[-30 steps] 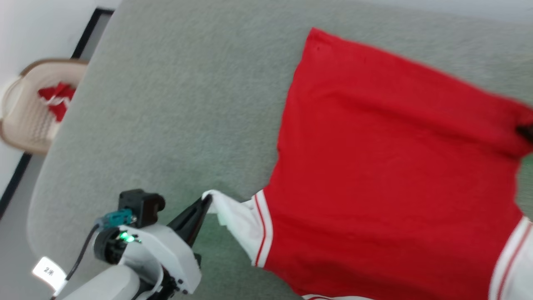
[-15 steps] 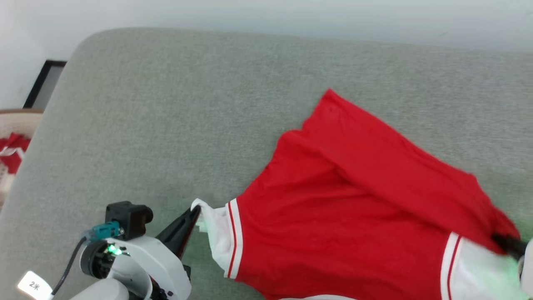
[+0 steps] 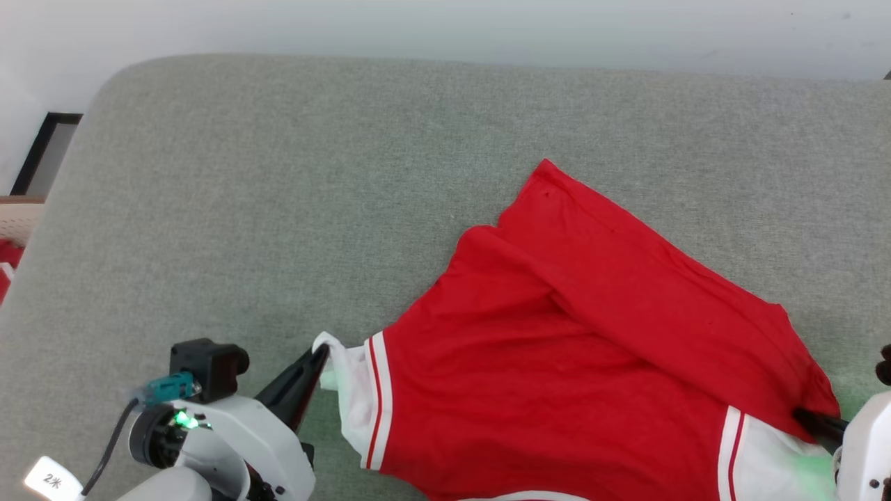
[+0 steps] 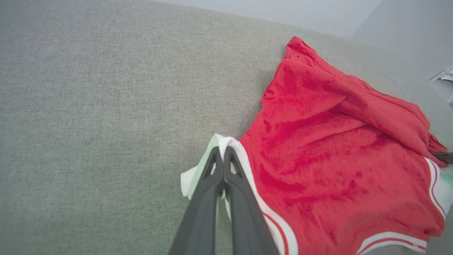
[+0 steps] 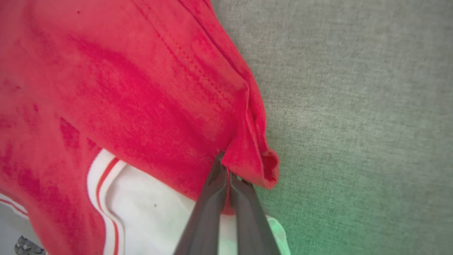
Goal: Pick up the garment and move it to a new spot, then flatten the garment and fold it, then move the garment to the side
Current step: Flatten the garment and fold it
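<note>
Both grippers pinch the garment (image 3: 557,362), which lies spread across the lower right of the head view on a grey fabric surface (image 3: 278,195). At lower left, the left gripper (image 3: 321,353) has its fingers pressed together on the edge of the garment's white cloth. At the lower right edge, the right gripper (image 3: 807,417) has its fingers clamped on a bunched red hem. A red flap lies doubled over the garment's upper right part.

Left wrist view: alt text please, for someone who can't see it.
The left gripper, shut, pinches the white sleeve edge of a red garment with white-and-red striped trim. The garment lies rumpled, one part folded over, on a grey fabric surface that spreads out to the left.
</note>
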